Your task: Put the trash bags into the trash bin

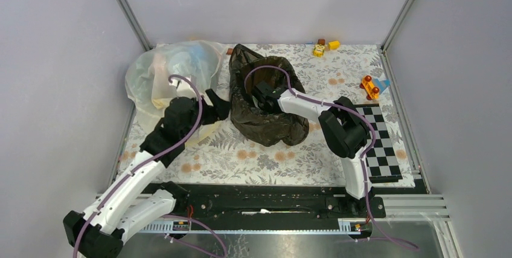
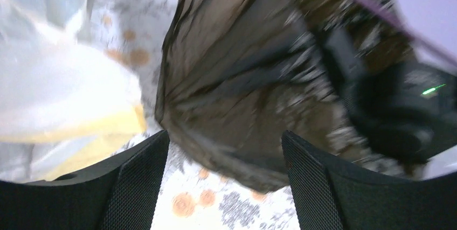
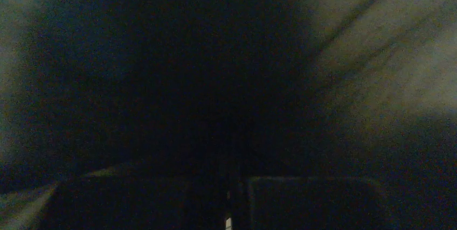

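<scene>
The black trash bag [image 1: 265,113] stands as a crinkled mound in the middle of the floral cloth, its mouth open upward. The trash bin is hidden; no beige wall shows. My right gripper [image 1: 261,92] reaches down inside the bag's mouth. Its wrist view is almost black, and the jaws [image 3: 229,187] stand together with only a thin slit between them. My left gripper [image 1: 218,106] is open just left of the bag. In its wrist view the bag's lower edge [image 2: 237,111] lies in front of the open fingers [image 2: 223,136], and nothing is between them.
A translucent whitish-yellow bulging bag [image 1: 169,67] sits at the back left, close behind my left arm, and also shows in the left wrist view [image 2: 54,90]. Yellow toy blocks [image 1: 323,46] and an orange toy [image 1: 370,87] lie at the back right. A checkerboard [image 1: 377,143] lies on the right.
</scene>
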`<state>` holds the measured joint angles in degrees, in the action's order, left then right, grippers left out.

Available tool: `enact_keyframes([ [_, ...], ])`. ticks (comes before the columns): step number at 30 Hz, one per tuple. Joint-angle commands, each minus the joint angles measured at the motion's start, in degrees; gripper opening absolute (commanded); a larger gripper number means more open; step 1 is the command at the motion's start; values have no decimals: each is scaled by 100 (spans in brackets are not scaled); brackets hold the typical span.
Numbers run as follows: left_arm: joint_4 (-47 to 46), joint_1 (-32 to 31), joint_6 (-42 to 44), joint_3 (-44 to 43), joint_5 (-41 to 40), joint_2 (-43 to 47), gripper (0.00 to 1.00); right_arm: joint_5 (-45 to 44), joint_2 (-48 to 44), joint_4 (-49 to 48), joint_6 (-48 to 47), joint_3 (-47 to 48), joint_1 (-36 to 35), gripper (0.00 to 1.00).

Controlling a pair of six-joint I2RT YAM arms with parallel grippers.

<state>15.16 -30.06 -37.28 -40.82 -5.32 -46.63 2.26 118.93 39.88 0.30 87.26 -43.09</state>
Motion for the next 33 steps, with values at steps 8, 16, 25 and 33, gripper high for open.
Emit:
enact_keyframes([
  [8, -590, 813, 445, -2728, 503, -1695, 82, 121, -283, 110, -3, -298, -48, 0],
  [16, -1144, 976, 867, -3827, 1362, -3323, 95, 85, -476, 130, -3, -310, -37, 0],
  [25, -666, 976, 983, -4963, 1595, -5102, 67, 145, -354, 178, -204, -153, -41, 0],
  [33, -461, 1228, 630, -5338, 1427, -6675, 48, 157, -345, 153, -232, -128, -36, 0],
])
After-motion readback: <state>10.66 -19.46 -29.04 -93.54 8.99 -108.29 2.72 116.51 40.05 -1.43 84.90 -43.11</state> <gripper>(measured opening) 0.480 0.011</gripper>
